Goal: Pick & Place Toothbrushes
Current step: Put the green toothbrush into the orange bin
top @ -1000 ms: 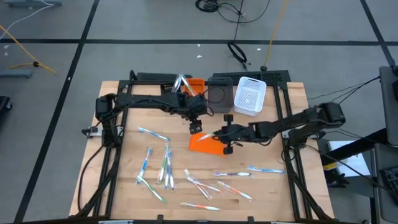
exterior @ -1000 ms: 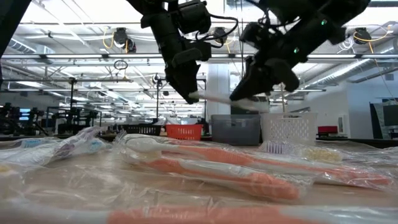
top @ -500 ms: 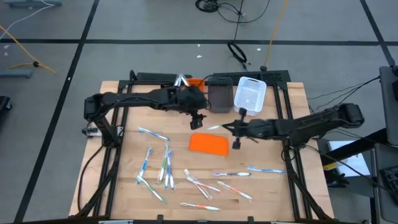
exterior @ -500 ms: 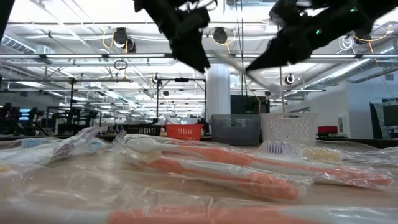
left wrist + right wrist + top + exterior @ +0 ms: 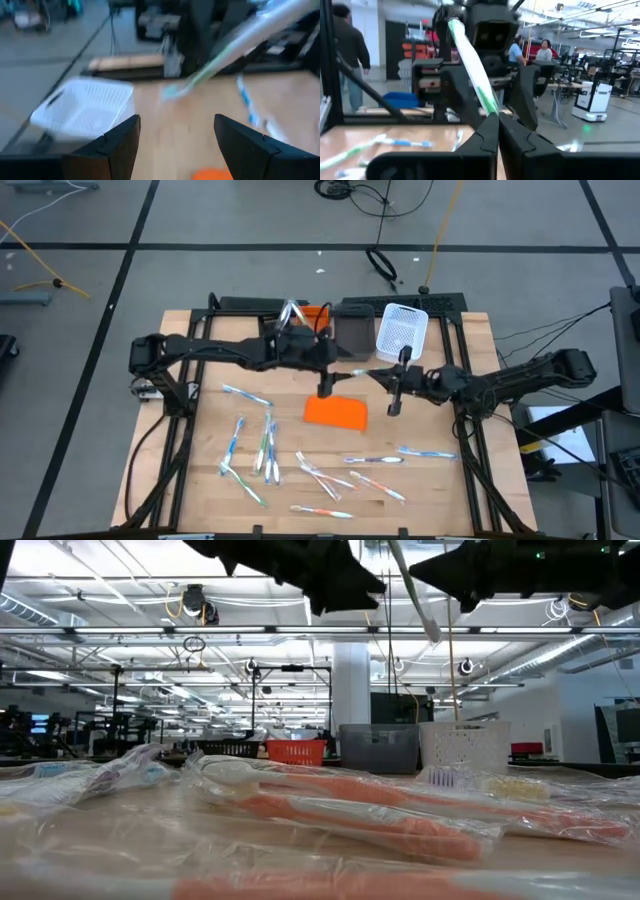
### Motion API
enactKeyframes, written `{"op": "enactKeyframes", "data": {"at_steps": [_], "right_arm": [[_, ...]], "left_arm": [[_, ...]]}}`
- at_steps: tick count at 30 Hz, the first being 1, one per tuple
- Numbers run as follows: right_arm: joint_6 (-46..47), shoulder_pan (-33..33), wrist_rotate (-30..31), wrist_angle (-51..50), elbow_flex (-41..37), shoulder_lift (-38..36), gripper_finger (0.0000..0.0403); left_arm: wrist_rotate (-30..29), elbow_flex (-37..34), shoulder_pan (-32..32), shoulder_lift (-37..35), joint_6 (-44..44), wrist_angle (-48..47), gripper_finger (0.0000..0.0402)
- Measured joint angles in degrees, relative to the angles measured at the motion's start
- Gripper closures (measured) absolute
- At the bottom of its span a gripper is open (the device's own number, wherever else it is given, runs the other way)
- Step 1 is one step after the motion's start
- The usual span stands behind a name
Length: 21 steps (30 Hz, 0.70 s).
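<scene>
Loose toothbrushes [image 5: 270, 448] scattered on near counter [image 5: 180, 480]. Orange sheet [image 5: 336, 412] mid-counter. Above it, right gripper [image 5: 393, 380] clamped tight on green-white toothbrush [image 5: 472, 75], held aloft. Left gripper [image 5: 327, 375] facing it, fingers wide, holding nothing. White basket [image 5: 402, 333] at far edge.

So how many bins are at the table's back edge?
4: a black basket, an orange bin, a dark grey bin beside it, then a white basket. The left arm may hide another.
</scene>
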Motion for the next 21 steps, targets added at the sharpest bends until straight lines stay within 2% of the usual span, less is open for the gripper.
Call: {"op": "enactKeyframes", "data": {"at_steps": [4, 9, 16, 21], "right_arm": [[0.67, -0.07, 0.02, 4.02, 0.02, 0.74, 0.0403], [0.7, -0.07, 0.0, 9.23, 0.02, 2.98, 0.0403], [0.85, -0.07, 0.09, 16.73, 0.02, 7.4, 0.0403], [0.78, -0.07, 0.04, 20.49, 0.02, 9.69, 0.0403]], "left_arm": [[0.26, -3.02, -0.99, -0.09, 0.01, 11.46, 0.0149], [0.24, -5.36, -2.21, -0.07, -0.39, 17.86, 0.0149], [-0.19, -5.66, -3.14, -0.04, -1.49, 18.32, 0.0149], [-4.12, -5.66, -4.11, -0.02, -1.48, 18.69, 0.0149]]}}
